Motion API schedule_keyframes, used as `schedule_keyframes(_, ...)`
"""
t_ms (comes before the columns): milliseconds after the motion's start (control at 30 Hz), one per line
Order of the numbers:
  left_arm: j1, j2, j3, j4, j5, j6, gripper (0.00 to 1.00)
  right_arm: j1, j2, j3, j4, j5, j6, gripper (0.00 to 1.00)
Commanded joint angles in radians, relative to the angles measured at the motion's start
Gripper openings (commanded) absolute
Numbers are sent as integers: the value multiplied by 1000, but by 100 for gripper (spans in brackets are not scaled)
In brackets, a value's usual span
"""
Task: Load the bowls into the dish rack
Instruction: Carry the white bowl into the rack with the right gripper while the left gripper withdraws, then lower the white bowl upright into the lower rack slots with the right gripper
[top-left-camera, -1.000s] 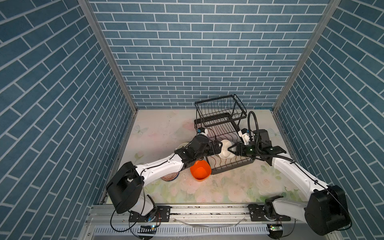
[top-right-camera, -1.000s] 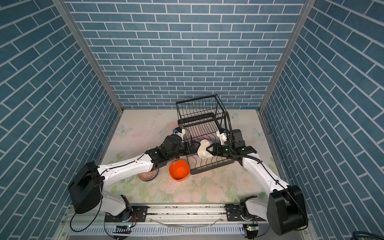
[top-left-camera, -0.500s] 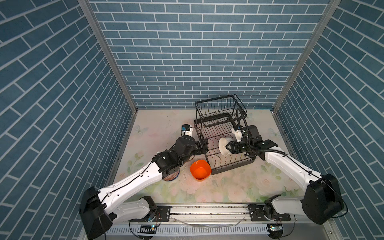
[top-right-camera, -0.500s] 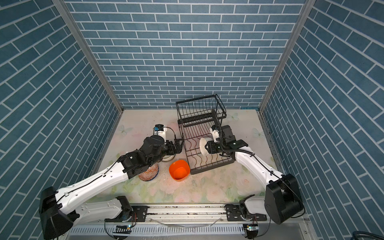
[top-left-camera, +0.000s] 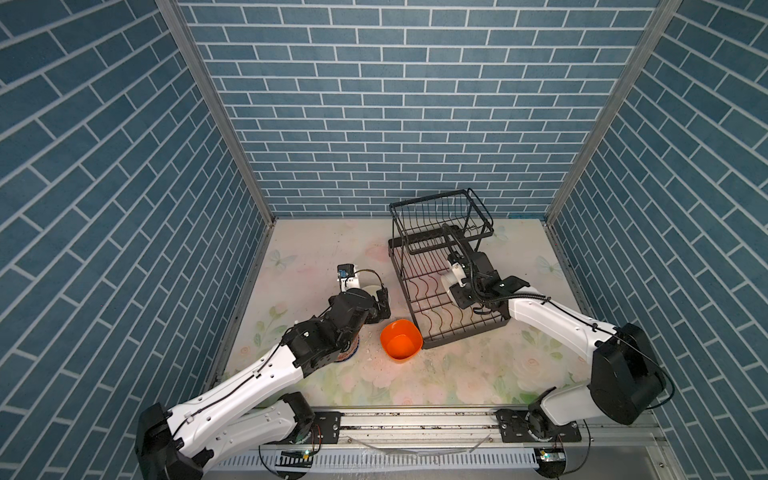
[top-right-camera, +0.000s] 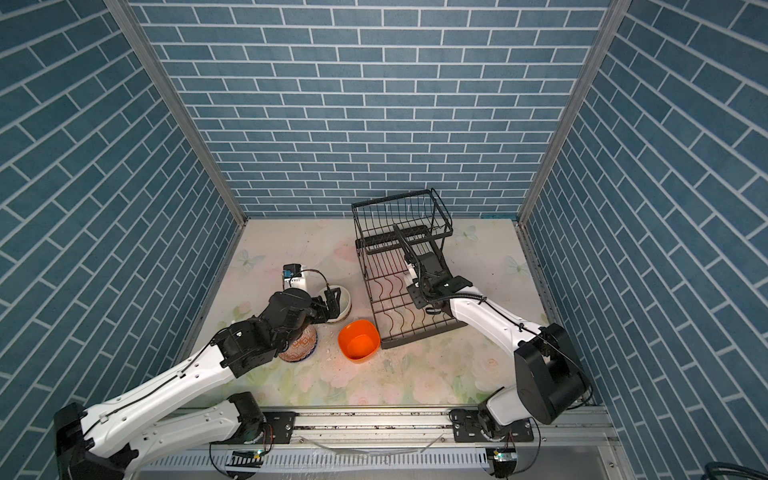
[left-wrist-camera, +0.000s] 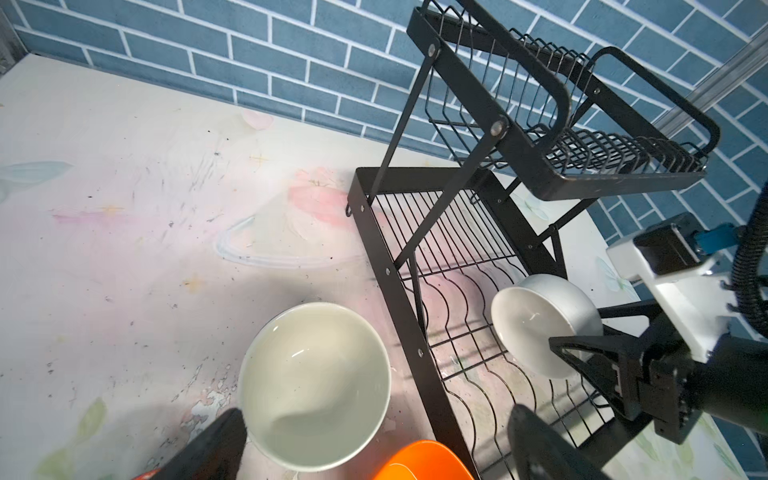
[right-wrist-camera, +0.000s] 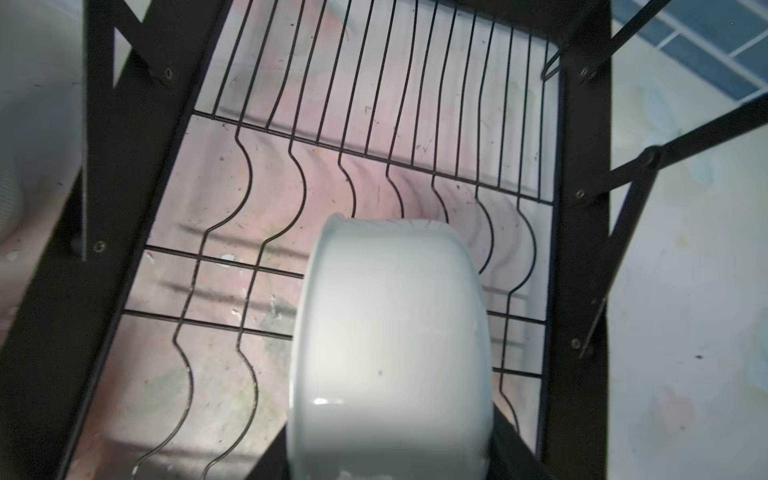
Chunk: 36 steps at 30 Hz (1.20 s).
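The left gripper (left-wrist-camera: 374, 440) has pulled back from the dish rack (top-left-camera: 419, 332), jaws wide over the cream bowl (left-wrist-camera: 316, 390) beside it; the right gripper (left-wrist-camera: 582, 365) carries the white bowl (right-wrist-camera: 390, 345) deeper over the rack's divider wires, placement imminent.

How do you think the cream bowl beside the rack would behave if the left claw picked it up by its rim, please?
The cream bowl looks like glazed ceramic with a glossy sheen, so it is probably stiff, rather slippery and breakable. Its round, deep shape suggests it could tilt in a rim grip. The left claw stands open above it.
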Motion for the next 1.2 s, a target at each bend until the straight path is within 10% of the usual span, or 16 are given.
schedule_keyframes(0,8,-21,-23,-35,-37,-5,100,30,1,62,114,143,-131,25)
schedule_keyframes(1167,56,-61,-86,-26,-28,-8,99,64,333,70,657,458,-652,27)
